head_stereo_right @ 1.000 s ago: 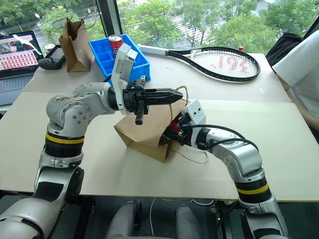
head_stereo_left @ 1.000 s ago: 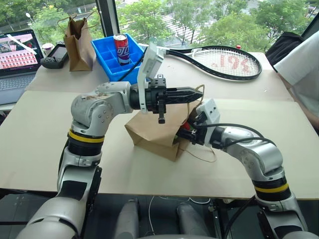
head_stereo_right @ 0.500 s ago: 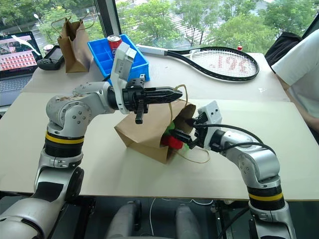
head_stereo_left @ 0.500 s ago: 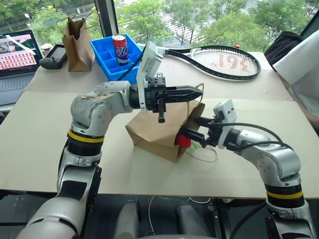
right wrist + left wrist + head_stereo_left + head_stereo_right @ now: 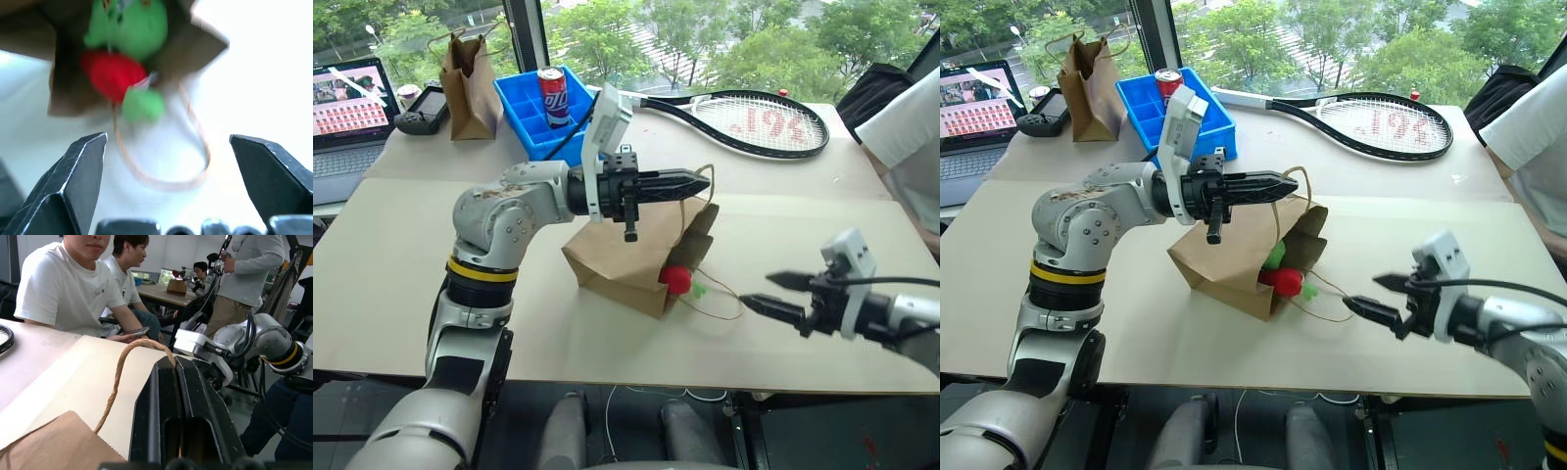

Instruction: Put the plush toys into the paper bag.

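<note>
The right gripper [image 5: 1374,297] hangs above the table's [image 5: 1116,333] near edge, toward its right corner, with its jaws spread wide and nothing between them. It stands well apart from the bag [image 5: 1229,259] and points back at the bag's mouth, so it seems to have no hold on either toy. That fits a hand that has delivered its load and needs room to clear the opening.

The bag lies on its side near the middle of the table, mouth facing the right gripper. One twine handle [image 5: 1324,305] trails loose on the table in front of the mouth. The chili [image 5: 1282,279] rests right at the mouth, its red body on the lower lip and its green stem [image 5: 1309,290] poking out past the paper. The green toy [image 5: 1275,256] sits just behind and above it, deeper in the bag. The chili looks only half inside, so I judge the task nearly done but not safe: if the bag is raised carelessly, the chili could roll out.

The left gripper [image 5: 697,181] is clamped tight on the other handle [image 5: 128,362], held above the bag and level. This lifts the upper lip and keeps the mouth open.
</note>
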Robot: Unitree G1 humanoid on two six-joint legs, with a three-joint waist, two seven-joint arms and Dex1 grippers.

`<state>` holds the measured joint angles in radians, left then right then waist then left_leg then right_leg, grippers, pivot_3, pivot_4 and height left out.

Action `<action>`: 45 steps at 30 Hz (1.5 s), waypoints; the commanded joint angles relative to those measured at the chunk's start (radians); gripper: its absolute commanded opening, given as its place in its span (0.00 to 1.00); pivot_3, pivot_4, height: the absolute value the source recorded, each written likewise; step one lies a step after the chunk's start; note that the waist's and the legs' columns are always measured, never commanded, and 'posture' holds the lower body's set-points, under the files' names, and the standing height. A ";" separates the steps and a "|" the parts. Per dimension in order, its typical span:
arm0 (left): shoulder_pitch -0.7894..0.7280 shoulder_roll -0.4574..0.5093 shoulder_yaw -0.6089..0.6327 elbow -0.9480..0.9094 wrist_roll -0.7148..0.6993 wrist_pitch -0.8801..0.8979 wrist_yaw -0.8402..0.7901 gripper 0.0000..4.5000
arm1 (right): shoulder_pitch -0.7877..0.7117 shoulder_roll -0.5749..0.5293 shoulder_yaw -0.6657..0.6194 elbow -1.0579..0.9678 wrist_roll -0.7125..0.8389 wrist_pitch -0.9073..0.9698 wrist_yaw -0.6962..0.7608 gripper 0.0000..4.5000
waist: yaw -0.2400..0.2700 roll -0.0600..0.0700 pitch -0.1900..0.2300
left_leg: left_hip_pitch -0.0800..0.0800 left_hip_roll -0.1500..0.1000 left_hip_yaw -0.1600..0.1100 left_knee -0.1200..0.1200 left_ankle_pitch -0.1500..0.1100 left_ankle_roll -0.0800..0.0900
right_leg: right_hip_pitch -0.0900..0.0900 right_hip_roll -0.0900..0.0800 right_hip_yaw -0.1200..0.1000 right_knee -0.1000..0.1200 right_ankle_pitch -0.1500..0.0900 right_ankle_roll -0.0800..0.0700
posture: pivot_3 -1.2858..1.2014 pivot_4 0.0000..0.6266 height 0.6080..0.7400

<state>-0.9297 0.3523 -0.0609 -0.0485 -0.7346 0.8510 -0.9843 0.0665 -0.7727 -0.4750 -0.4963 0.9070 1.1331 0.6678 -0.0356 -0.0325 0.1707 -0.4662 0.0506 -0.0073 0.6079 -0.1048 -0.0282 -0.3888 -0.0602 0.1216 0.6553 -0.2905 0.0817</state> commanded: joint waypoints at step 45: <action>-0.068 0.189 0.083 0.168 0.154 -0.207 -0.040 0.00 | -0.671 0.158 0.182 0.077 0.897 -0.167 -0.578 0.00 | -0.006 0.002 0.001 | -0.004 0.001 -0.001 -0.003 0.000 0.001 | -0.004 0.000 -0.001 -0.001 0.000 -0.001 | 0.52 0.24 1.00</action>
<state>-0.9829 0.5312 -0.0021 0.1460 -0.5791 0.6580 -1.0211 -0.5629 -0.5856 -0.2782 -0.3898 1.7440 1.0100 0.1140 -0.0419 -0.0302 0.1720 -0.4733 0.0511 -0.0081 0.6054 -0.1048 -0.0275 -0.3945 -0.0601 0.1207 0.6539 -0.2907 0.0808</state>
